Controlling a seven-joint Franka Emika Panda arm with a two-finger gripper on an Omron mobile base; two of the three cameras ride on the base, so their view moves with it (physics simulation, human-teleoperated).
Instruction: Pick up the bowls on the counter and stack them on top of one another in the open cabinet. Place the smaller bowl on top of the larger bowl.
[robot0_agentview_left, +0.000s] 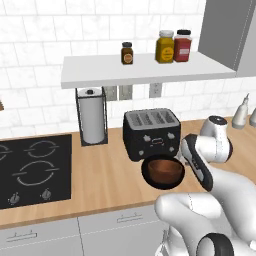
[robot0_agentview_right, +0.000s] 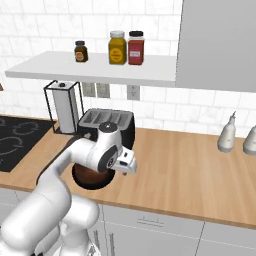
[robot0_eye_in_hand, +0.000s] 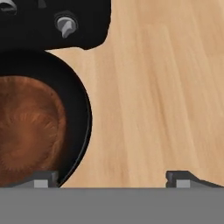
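The small reddish-brown wooden bowl (robot0_agentview_left: 165, 170) sits inside the wide glossy black bowl (robot0_agentview_left: 147, 176) on the light-wood counter (robot0_agentview_left: 110, 175), just in front of a black toaster (robot0_agentview_left: 151, 132). In the hand view the brown bowl (robot0_eye_in_hand: 26, 131) and the black bowl's rim (robot0_eye_in_hand: 81, 105) lie at the left. My gripper (robot0_eye_in_hand: 113, 179) hovers open above the bowls' right edge. One fingertip (robot0_eye_in_hand: 41, 179) is over the black rim and the other over bare wood. The white open shelf (robot0_agentview_left: 100, 70) hangs above the toaster.
Three jars stand on the shelf: a small dark one (robot0_agentview_left: 127, 53), a yellow one (robot0_agentview_left: 165, 46) and a red one (robot0_agentview_left: 182, 45). A grey closed cabinet (robot0_agentview_left: 225, 30) borders the shelf's right end. A paper-towel holder (robot0_agentview_left: 91, 116) and the black stovetop (robot0_agentview_left: 32, 167) are left; bottles (robot0_agentview_right: 227, 132) stand far right.
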